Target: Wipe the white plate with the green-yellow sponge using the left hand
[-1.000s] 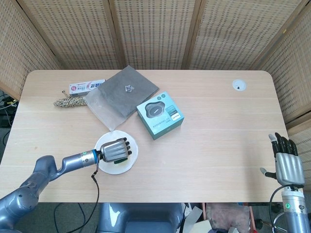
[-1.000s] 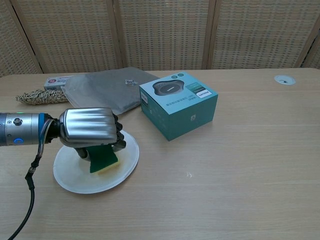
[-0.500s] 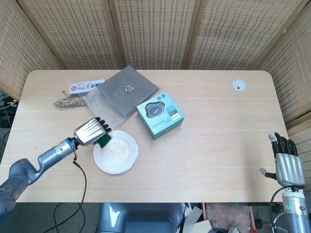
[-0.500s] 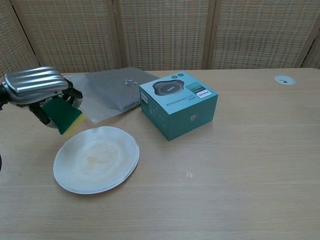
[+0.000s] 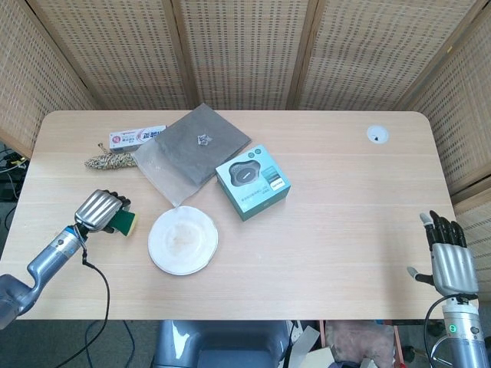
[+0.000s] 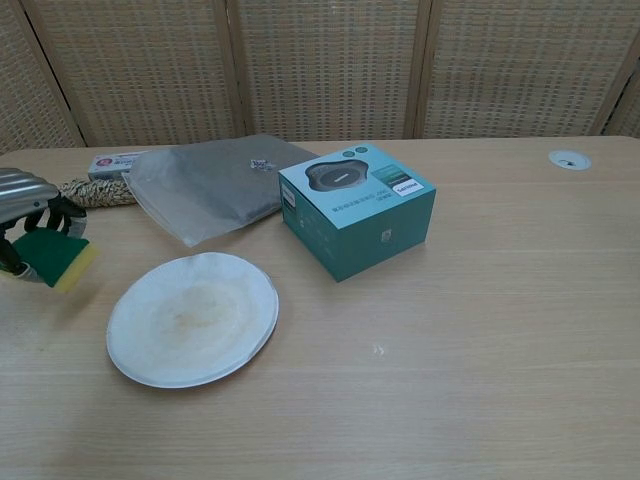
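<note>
The white plate (image 5: 183, 240) (image 6: 192, 318) lies on the table's front left, with a faint brownish smear in its middle. My left hand (image 5: 100, 211) (image 6: 25, 200) is to the left of the plate, apart from it, and holds the green-yellow sponge (image 5: 123, 223) (image 6: 51, 258) low over the table. My right hand (image 5: 449, 251) hangs off the table's right front edge, fingers apart and holding nothing; the chest view does not show it.
A teal box (image 5: 252, 181) (image 6: 356, 205) stands right of the plate. A grey pouch (image 5: 192, 149) (image 6: 209, 179), a toothpaste box (image 5: 136, 137) and a straw bundle (image 5: 107, 162) lie behind. A white disc (image 5: 377, 135) sits far right.
My left hand lifted the sponge off the plate and carried it leftward, down to the table beside the plate. The right hand barely moved.
</note>
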Robot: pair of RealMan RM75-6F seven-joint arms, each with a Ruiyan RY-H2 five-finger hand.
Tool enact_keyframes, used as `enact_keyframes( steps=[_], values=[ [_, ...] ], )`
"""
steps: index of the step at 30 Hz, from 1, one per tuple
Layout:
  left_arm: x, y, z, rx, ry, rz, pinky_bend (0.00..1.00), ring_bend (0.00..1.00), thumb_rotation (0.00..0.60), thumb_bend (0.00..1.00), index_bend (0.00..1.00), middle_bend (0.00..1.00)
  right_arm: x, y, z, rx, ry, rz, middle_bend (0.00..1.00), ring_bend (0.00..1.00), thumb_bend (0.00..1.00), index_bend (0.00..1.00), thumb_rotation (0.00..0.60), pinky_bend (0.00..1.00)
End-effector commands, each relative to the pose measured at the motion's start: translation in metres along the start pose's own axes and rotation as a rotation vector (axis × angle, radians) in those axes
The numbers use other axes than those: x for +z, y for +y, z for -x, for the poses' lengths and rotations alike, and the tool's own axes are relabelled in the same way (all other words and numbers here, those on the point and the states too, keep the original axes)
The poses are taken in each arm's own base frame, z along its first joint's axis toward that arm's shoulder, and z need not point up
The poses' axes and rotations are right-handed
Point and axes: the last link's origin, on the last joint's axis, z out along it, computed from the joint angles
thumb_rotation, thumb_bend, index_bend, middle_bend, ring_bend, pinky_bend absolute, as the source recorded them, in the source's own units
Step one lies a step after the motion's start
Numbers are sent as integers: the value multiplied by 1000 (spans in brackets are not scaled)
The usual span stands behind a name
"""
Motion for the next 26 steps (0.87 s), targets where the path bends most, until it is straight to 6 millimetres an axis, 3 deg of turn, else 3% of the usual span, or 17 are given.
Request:
enact_keyframes(
  steps=[1, 4, 10, 15, 16, 17, 23, 26],
  values=[
    [-1, -13, 17, 23, -133, -114, 177, 97, 600, 27, 66, 60, 0, 0, -1, 2, 1, -2, 0, 0, 0, 0, 600, 0],
    [-3, -12, 15, -47, -154, -165, 74, 2, 600, 0, 0, 0, -1, 0, -2, 5, 3, -5, 0, 0, 0, 0, 600, 0],
    [-25, -14, -9, -180, -42, -247, 0, 0, 600, 0, 0, 0, -3, -1, -5, 17, 8, -15, 0, 0, 0, 0, 600, 0],
    [-71, -6, -24, -285, 163, -405, 0, 0, 600, 0, 0, 0, -4, -1, -8, 22, 20, -28, 0, 0, 0, 0, 600, 0],
    [-94, -2, -29, -330, 237, -464, 0, 0, 600, 0, 0, 0, -5, -2, -9, 23, 28, -35, 0, 0, 0, 0, 600, 0],
    [-104, 3, -31, -341, 254, -484, 0, 0, 600, 0, 0, 0, -6, -2, -9, 25, 32, -38, 0, 0, 0, 0, 600, 0],
    [-149, 21, -36, -399, 314, -588, 0, 0, 600, 0, 0, 0, -10, -3, -10, 25, 50, -57, 0, 0, 0, 0, 600, 0],
    [-161, 25, -38, -377, 313, -599, 0, 0, 600, 0, 0, 0, -11, -4, -8, 21, 51, -68, 0, 0, 0, 0, 600, 0]
  ],
)
